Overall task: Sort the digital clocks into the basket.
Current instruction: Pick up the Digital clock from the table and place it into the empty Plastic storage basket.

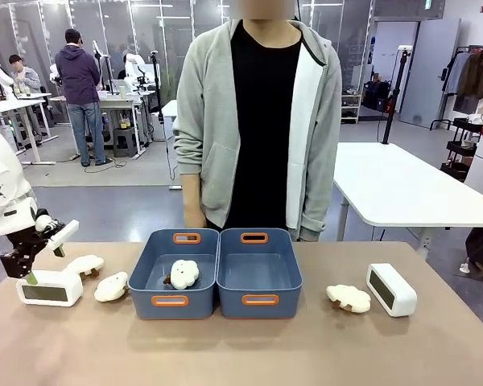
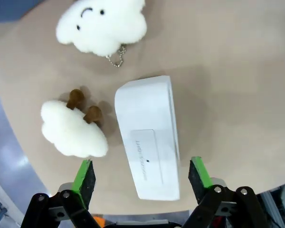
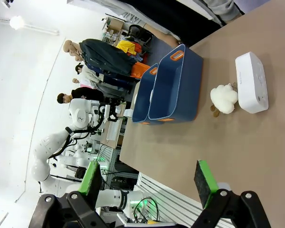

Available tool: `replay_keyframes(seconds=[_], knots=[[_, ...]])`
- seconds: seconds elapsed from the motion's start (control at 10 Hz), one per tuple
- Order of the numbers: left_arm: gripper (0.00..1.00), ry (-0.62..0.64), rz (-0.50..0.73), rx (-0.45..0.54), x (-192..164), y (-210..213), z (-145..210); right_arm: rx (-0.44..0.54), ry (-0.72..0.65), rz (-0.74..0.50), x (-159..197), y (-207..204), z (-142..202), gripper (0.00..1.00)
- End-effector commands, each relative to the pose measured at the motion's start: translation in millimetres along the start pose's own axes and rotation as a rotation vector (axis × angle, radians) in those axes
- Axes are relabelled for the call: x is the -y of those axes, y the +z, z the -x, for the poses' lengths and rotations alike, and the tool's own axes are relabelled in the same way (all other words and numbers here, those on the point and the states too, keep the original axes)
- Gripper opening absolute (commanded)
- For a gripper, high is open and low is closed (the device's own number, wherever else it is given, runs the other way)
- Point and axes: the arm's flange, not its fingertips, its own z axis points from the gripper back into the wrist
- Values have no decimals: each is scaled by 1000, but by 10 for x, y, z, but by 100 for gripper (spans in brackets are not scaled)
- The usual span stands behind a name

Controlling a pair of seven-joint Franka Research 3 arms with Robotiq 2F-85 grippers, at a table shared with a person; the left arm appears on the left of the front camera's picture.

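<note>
While the left hand (image 2: 142, 178) is hovering, spread wide, over the digital clock (image 2: 149, 137) lying at the bench's (image 1: 225, 354) left end, it should be lowering squarely astride the long sides, avoiding the plush toy (image 2: 73, 135) just beside it

- Bright, even overhead light is filling the front view, and ceiling strips are glowing far back in the room.
- Short, soft shadows are lying beneath the right-hand digital clock (image 1: 391, 289), the left blue tub (image 1: 145, 299) and the right blue tub (image 1: 286, 299) on the tan table (image 1: 241, 354).
- The front view is looking sharp up close and only slightly softer in the distance.
- In the left wrist view, the other digital clock (image 2: 149, 137) is throwing a faint, diffuse shadow, and its white top and a cloud plush (image 2: 102, 23) are nearly washing out.
- In the right wrist view, a lamp (image 3: 16, 22) is flaring at the upper left. The left side is bleaching to white, and lines are curving near that edge.
</note>
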Motion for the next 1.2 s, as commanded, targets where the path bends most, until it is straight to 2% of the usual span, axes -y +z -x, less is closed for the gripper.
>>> replay_keyframes(seconds=[0.0,0.4,0.5,0.6,0.7,0.9,1.0,1.1], knots=[[100,21,23,12,-124,-110,111,3,12,-8,3,6,-11,100],[100,84,140,26,-139,-376,164,3,12,-8,3,6,-11,100],[52,123,159,32,-126,-458,172,3,12,-8,3,6,-11,100],[40,152,173,17,-105,-491,170,3,12,-8,3,6,-11,100],[0,167,174,30,-98,-515,187,3,12,-8,3,6,-11,100],[0,198,161,36,-83,-510,216,3,12,-8,3,6,-11,100],[13,204,158,30,-71,-507,213,3,12,-8,3,6,-11,100],[3,236,155,22,-93,-489,207,3,12,-8,3,6,-11,100]])
